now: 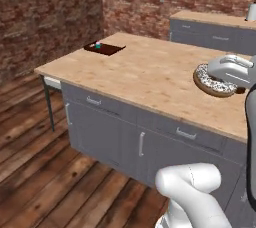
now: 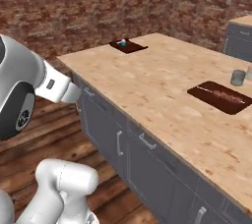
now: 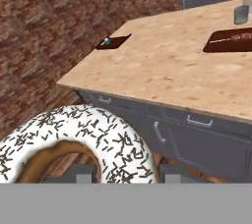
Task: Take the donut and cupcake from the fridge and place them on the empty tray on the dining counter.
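Dining counter [image 1: 150, 74], brick room: far tray [image 1: 104, 48] already bears the cupcake [image 1: 98, 45]. Gripper [image 3: 120, 175] clamped on donut [image 3: 74, 144]. Risk: a grip on the ring's edge may slip while carrying it over.

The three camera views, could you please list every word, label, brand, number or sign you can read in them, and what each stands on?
Readable text: none.
The arm's dark joint cap carries a small pale mark, too blurred to read.
The donut held in the gripper shows only dark sprinkles, no lettering.
The tray with the cupcake and the dining counter bear no writing.
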